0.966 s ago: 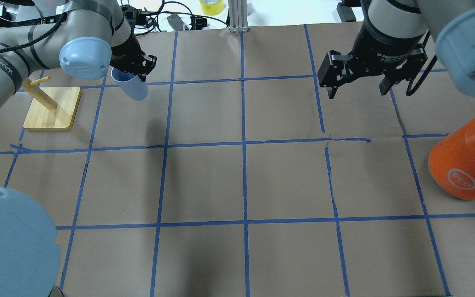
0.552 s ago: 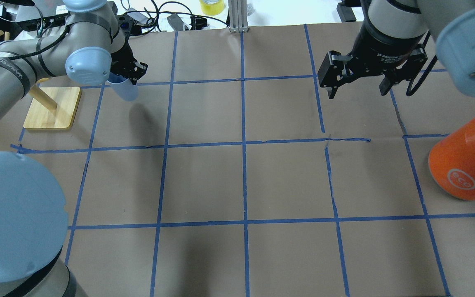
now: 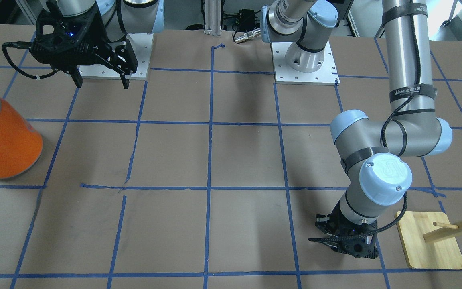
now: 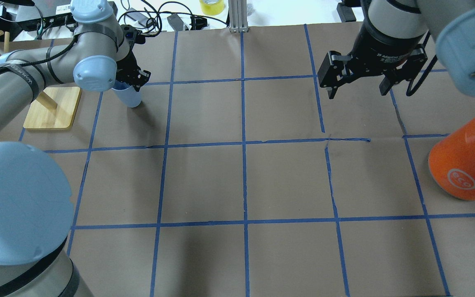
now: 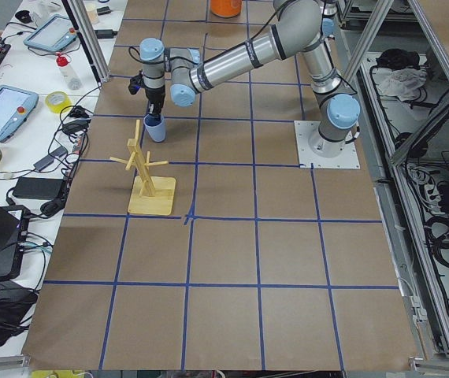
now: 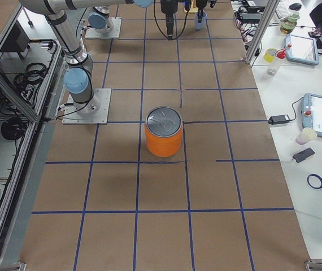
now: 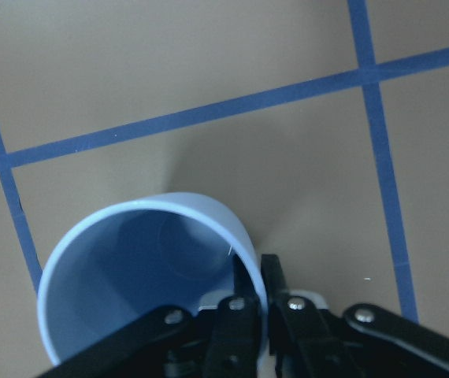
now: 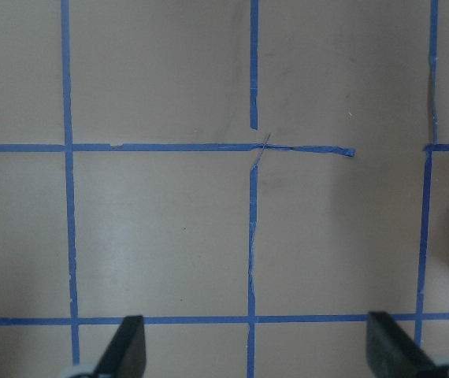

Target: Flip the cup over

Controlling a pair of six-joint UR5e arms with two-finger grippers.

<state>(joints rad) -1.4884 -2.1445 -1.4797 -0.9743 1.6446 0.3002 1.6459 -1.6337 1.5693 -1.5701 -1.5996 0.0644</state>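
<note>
the left tool (image 7: 258, 287) pinches one wall of the cup (image 7: 138, 260), mouth up, low over the surface (image 4: 241, 181) at 10 o'clock in the overhead view. the right tool (image 4: 358, 90) hangs spread at 2 o'clock. if it is let go while tilted, the light cup may topple or roll.

One cup (image 4: 132, 98), one orange can (image 4: 462, 167), one wooden rack (image 4: 56, 112), two pincers: left pincer (image 7: 256, 279), right pincer (image 4: 357, 93).
</note>
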